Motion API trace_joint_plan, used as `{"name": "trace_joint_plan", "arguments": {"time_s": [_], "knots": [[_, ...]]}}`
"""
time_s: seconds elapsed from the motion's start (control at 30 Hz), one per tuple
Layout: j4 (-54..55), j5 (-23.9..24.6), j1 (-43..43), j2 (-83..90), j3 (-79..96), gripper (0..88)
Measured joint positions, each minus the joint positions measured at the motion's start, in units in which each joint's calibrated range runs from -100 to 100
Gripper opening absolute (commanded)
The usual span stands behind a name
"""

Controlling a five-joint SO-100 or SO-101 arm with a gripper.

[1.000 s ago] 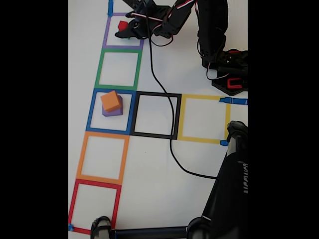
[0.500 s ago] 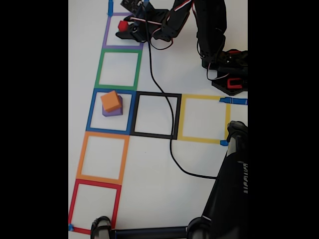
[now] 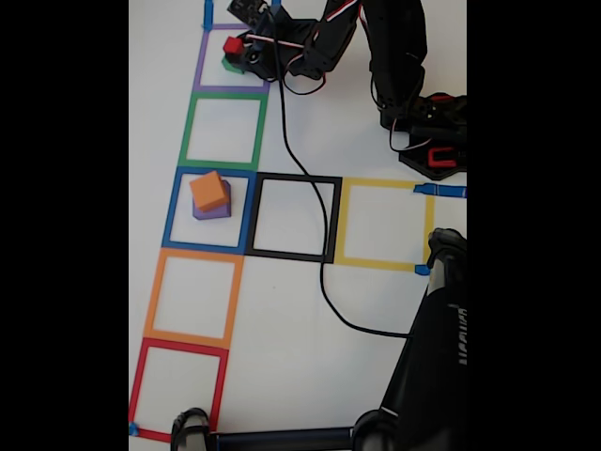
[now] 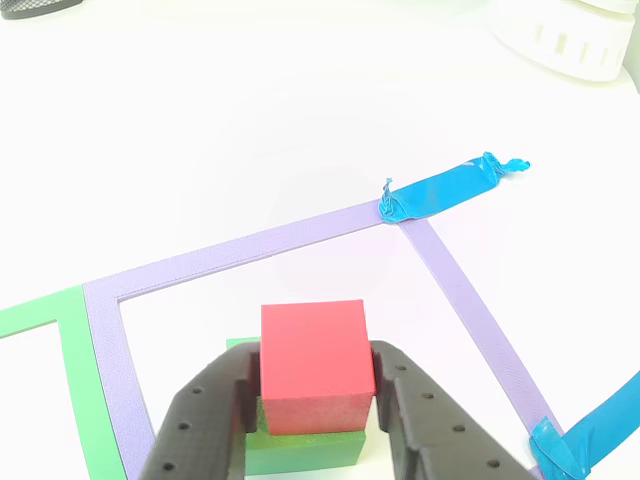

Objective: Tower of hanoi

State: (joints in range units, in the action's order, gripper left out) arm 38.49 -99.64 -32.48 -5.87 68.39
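red cube (image 4: 315, 362) | on green cube (image 4: 300, 450) | gripper (image 4: 316, 395) clamps red cube, arm stretched low

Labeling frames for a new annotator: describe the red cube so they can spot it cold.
In the fixed view, follow the column of tape squares up to the purple tape square at the top. Inside it, between the fingers of the black gripper, the red cube sits on the green cube. It is smaller than the green one, and far from the orange cube stacked on the purple cube.
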Motion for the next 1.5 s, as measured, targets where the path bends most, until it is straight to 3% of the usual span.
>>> {"name": "trace_joint_plan", "arguments": {"time_s": [0.17,0.3,0.77,0.97,1.27,1.4,1.5], "knots": [[-0.2,0.0,0.8,0.5,0.0,2.5],[-7.1,0.0,2.3,7.8,0.0,2.4],[-61.9,0.0,8.5,48.3,-2.5,1.8],[-90.0,-0.4,13.9,53.9,-20.4,1.8],[-125.4,-0.4,22.7,50.1,-60.5,1.6],[-135.2,-0.4,24.7,48.1,-73.5,1.6],[-136.6,-0.4,26.2,48.6,-74.3,1.5]]}}
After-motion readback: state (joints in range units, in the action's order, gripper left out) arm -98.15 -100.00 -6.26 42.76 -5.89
